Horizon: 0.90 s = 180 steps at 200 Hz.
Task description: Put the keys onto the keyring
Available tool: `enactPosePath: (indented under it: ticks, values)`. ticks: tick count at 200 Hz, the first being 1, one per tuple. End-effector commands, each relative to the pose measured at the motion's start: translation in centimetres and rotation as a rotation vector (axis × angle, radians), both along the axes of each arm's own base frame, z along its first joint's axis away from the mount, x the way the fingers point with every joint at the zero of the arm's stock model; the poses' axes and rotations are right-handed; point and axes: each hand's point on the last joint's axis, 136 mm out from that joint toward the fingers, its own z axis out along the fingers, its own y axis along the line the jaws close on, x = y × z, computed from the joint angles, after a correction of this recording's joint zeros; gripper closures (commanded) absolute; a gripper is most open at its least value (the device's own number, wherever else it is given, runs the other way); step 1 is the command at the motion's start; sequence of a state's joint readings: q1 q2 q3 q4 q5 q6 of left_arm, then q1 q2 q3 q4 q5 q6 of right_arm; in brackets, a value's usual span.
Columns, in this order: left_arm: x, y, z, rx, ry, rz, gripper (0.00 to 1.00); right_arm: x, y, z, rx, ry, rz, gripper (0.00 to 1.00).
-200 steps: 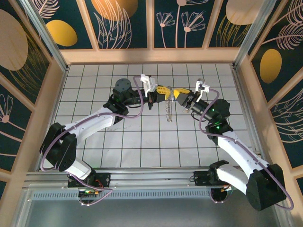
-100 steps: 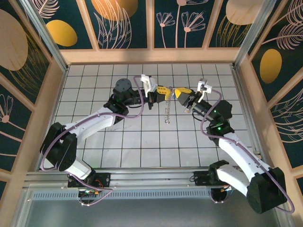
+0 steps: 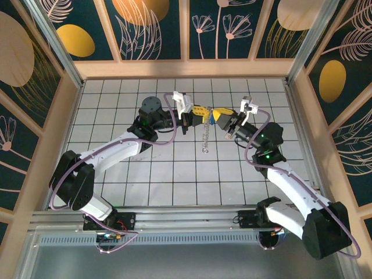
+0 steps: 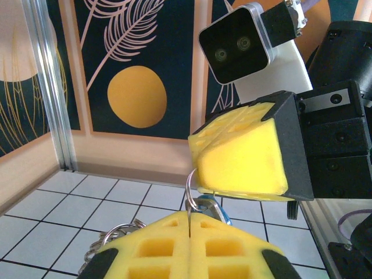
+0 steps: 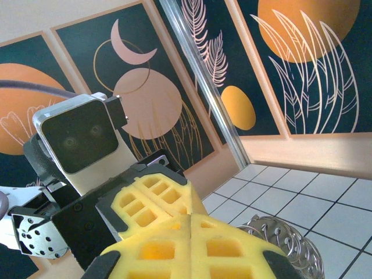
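Our left gripper [image 4: 189,228] clamps the keyring [image 4: 187,189]. Our right gripper [image 5: 190,226] is closed, the key [image 4: 216,208] just beneath it.

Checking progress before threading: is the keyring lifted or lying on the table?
Lifted: the keyring hangs from the shut left gripper, facing the right gripper, fringe dangling above the tiles.

Overhead far; left wrist close, facing right tool [image 4: 209,160]; right wrist opposite.

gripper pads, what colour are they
Bright yellow pads, best seen in the left wrist view.
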<state>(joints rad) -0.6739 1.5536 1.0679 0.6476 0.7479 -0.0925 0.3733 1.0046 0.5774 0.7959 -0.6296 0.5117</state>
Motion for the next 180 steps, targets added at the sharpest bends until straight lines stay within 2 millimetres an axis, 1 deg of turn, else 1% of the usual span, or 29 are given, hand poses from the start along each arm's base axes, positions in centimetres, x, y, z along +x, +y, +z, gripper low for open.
enactPosePath:
  ticks: [1,52,111,180]
  values:
    - [-0.2,-0.1,1.3,-0.042,-0.036,-0.008,1.00,-0.5,0.1,2.4,0.038,-0.077,0.013,1.00]
    - [-0.4,0.0,1.3,-0.048,-0.037,-0.017,1.00,0.2,0.0,2.2,0.033,-0.073,-0.014,1.00]
    - [-0.7,0.3,1.8,-0.063,-0.048,-0.012,1.00,1.2,-0.6,0.8,0.016,-0.038,-0.053,1.00]
    - [-0.8,0.5,2.2,-0.074,-0.061,0.001,1.00,1.1,-1.0,-0.2,0.014,-0.010,-0.064,1.00]
